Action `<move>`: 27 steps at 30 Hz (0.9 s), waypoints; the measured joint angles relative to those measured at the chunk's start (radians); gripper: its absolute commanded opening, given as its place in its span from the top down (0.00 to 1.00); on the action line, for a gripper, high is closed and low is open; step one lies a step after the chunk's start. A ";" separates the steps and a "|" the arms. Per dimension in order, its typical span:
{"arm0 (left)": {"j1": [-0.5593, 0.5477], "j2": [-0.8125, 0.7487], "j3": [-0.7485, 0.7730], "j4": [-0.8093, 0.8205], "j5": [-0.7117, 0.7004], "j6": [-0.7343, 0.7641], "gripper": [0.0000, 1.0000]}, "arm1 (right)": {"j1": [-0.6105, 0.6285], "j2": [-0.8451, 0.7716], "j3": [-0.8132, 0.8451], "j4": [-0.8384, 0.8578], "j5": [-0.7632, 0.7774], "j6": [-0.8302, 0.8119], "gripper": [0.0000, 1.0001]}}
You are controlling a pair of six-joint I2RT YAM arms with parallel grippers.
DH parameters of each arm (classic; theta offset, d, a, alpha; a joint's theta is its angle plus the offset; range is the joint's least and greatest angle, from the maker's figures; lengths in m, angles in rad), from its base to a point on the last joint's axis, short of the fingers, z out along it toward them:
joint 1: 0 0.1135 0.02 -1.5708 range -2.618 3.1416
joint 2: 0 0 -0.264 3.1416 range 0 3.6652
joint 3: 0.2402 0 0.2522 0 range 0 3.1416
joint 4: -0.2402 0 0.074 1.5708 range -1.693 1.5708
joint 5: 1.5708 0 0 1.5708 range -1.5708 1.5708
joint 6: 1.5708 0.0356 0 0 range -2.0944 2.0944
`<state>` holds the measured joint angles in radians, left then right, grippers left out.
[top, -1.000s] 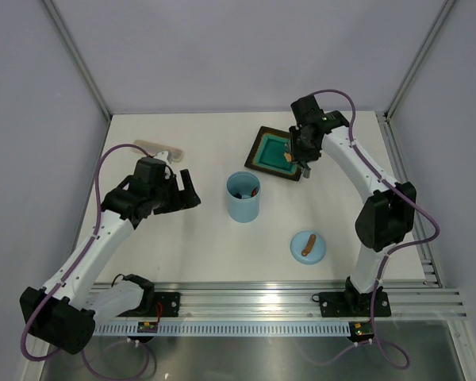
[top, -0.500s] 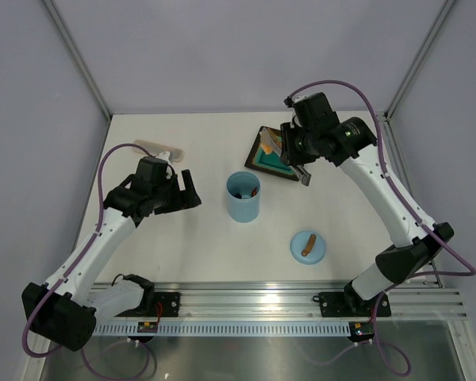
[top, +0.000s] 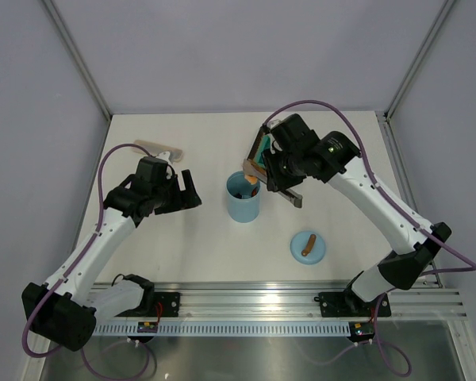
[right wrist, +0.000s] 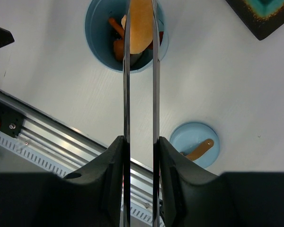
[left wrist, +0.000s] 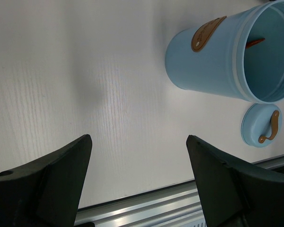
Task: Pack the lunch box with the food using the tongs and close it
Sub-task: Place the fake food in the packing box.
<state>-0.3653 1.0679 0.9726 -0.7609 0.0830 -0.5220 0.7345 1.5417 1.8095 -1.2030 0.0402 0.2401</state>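
The right hand (right wrist: 141,142) is part-closed on the tongs (right wrist: 127,85), clamping their two metal arms near the back end. The arms run side by side with a narrow gap. Between them at the far end sits an orange food piece (right wrist: 139,23), right over the open mouth of the lunch box (right wrist: 95,33). The tong tips are cut off by the frame edge.

The right wrist view looks straight down into the cup and shows more food pieces (right wrist: 117,47), orange and brown, lying inside. The top view barely shows these.

The lunch box stands upright mid-table with its lid off. The lid (right wrist: 184,137) lies flat on the table (right wrist: 61,80), apart from the cup on the near-right, with its brown bar (right wrist: 199,150) facing up.

Only a corner of the teal plate (right wrist: 260,21) shows in the right wrist view. In the top view it is mostly hidden behind the right arm (top: 373,198).

The left hand (left wrist: 137,179) is spread wide and holds nothing. It hangs over the table, left of the cup and well apart from it. Only the left wrist view shows a brown tag (left wrist: 207,32) on the cup's side wall.
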 measured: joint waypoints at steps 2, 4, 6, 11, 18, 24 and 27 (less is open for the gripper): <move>0.000 0.000 0.000 0.000 0.000 -0.001 0.15 | 0.014 0.000 -0.014 -0.001 -0.001 -0.001 0.69; 0.000 0.000 0.000 0.000 0.000 -0.002 0.14 | 0.021 0.002 -0.019 -0.004 -0.003 -0.002 0.69; 0.000 0.000 0.000 0.000 0.000 -0.002 0.14 | 0.024 0.003 -0.020 -0.006 -0.005 -0.002 0.68; 0.000 0.000 0.000 0.000 0.000 -0.002 0.15 | 0.038 0.018 -0.020 -0.009 -0.005 -0.010 0.64; 0.000 0.000 0.000 0.000 0.005 -0.002 0.15 | 0.058 0.051 -0.021 -0.018 -0.005 -0.023 0.46; 0.000 0.000 0.000 0.000 0.012 -0.003 0.15 | 0.059 0.057 -0.020 -0.026 -0.002 -0.033 0.42; 0.000 0.000 0.000 0.000 0.012 -0.003 0.15 | 0.059 0.057 -0.020 -0.026 0.003 -0.035 0.49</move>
<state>-0.3653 1.0679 0.9726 -0.7605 0.0948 -0.5247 0.7933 1.5986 1.7893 -1.2285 0.0437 0.2050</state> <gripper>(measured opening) 0.853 0.574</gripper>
